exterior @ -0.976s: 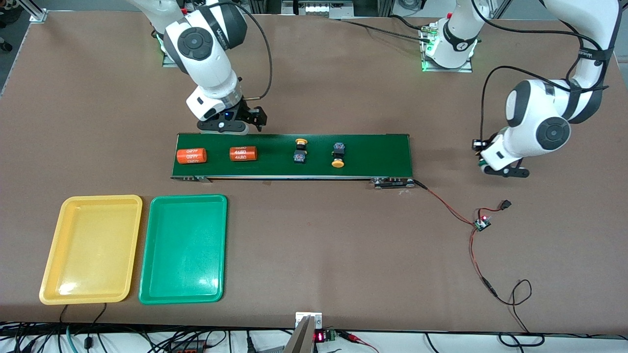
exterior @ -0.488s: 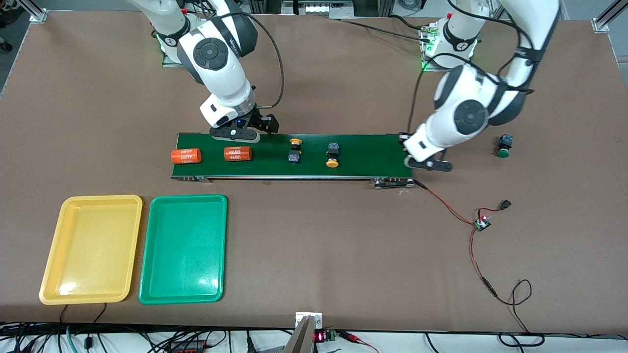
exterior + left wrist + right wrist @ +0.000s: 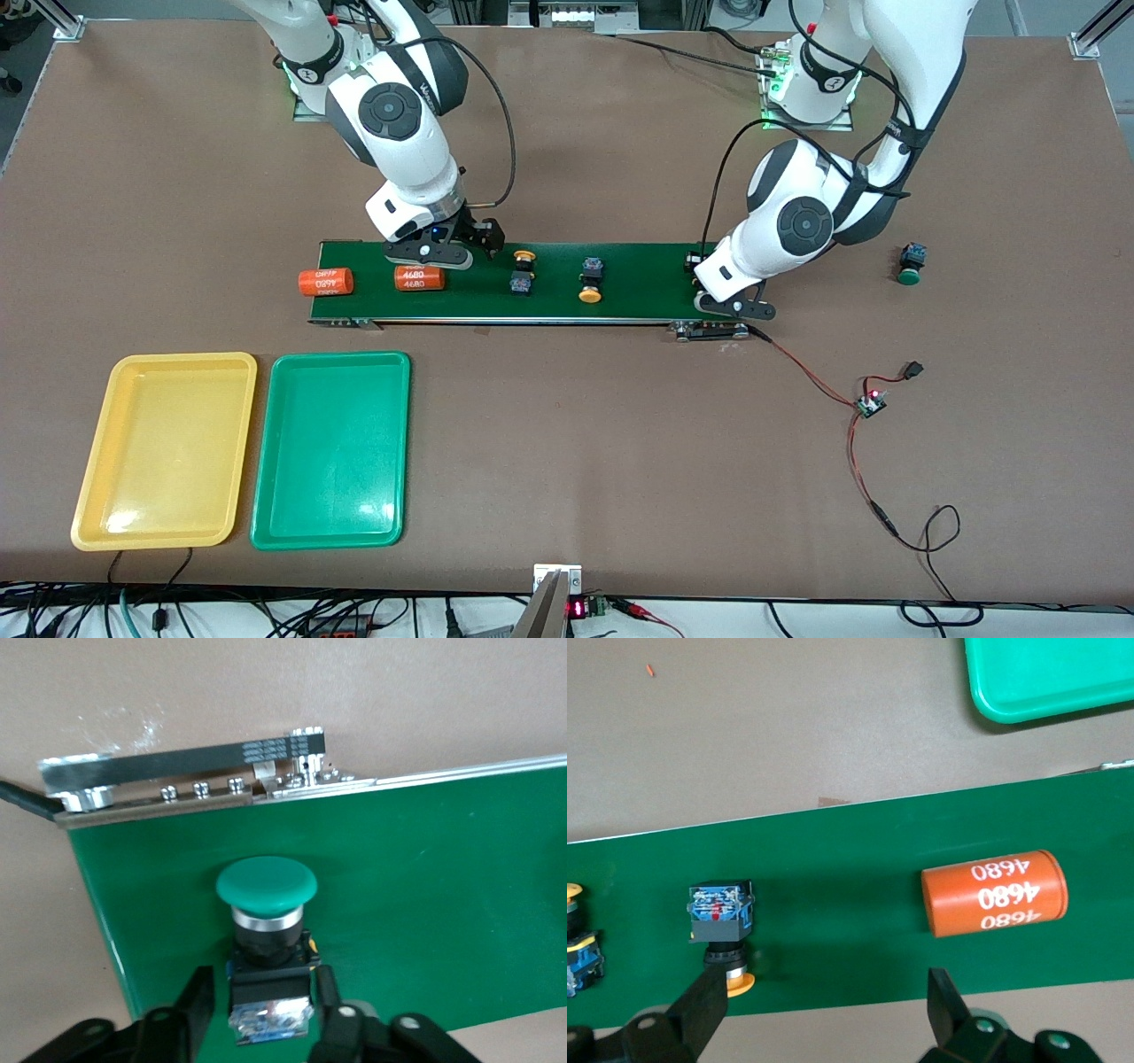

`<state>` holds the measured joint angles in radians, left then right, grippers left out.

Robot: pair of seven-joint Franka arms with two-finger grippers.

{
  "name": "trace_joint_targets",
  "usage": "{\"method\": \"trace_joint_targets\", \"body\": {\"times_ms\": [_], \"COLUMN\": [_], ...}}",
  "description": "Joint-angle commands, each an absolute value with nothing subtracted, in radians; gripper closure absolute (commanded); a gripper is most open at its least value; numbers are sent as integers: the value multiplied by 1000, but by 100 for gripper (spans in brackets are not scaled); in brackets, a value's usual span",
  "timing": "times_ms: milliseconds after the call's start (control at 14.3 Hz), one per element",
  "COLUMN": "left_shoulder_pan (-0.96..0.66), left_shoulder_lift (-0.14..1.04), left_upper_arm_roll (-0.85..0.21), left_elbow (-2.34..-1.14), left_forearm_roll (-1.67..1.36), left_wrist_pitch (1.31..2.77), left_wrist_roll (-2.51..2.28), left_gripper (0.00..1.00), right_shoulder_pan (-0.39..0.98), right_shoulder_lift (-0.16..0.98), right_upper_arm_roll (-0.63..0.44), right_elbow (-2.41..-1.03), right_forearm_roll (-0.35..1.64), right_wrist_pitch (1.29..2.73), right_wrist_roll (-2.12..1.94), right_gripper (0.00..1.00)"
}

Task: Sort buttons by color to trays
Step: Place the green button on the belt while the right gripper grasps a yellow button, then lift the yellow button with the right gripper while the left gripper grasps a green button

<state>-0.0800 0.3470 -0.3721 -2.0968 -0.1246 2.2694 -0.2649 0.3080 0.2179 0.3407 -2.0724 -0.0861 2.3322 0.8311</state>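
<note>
My two arms [image 3: 399, 142] are glossy white shells with dark grey round joint caps and black bands. A black cable loops along each forearm. The tools, left [image 3: 259, 1014] and right [image 3: 824, 1019], are black and angular, with visible screw heads. Green lights glow at my bases [image 3: 802, 111].

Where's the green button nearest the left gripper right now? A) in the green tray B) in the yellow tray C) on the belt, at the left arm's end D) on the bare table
C: the green button lies on the belt, between the left gripper fingers.
</note>
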Motion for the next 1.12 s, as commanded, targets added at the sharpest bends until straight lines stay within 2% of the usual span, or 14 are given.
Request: {"method": "trace_joint_targets", "body": {"times_ms": [0, 209, 279, 488, 697, 1045], "left_shoulder_pan": [-54, -8, 12, 31, 58, 78], "left_shoulder_lift": [269, 187, 167, 155, 161, 204], "left_upper_arm_roll": [-373, -367, -359, -255, -175, 27], "left_elbow": [-2083, -2082, -2082, -2091, -2114, -2137], "left_forearm_roll": [-147, -146, -129, 15, 90, 160], "left_wrist_pitch": [2169, 2041, 1987, 1889, 1887, 1931], "left_wrist_roll": [-285, -284, -281, -272, -232, 44], "left_gripper": [0, 0, 0, 0, 0, 0], "right_shoulder_pan": [316, 322, 337, 360, 362, 364], "right_shoulder_lift": [244, 291, 307, 354, 362, 416], "right_upper_arm_roll": [336, 336, 336, 336, 334, 319], "right_elbow": [-2045, -2005, -1996, -1965, -1960, -1936], "right_forearm_roll": [-109, -121, -183, -256, -256, -265], "right_wrist_pitch": [2335, 2341, 2345, 2345, 2349, 2394], "right_wrist_roll": [871, 920, 916, 910, 910, 910], "right_gripper": [0, 0, 0, 0, 0, 0]}}
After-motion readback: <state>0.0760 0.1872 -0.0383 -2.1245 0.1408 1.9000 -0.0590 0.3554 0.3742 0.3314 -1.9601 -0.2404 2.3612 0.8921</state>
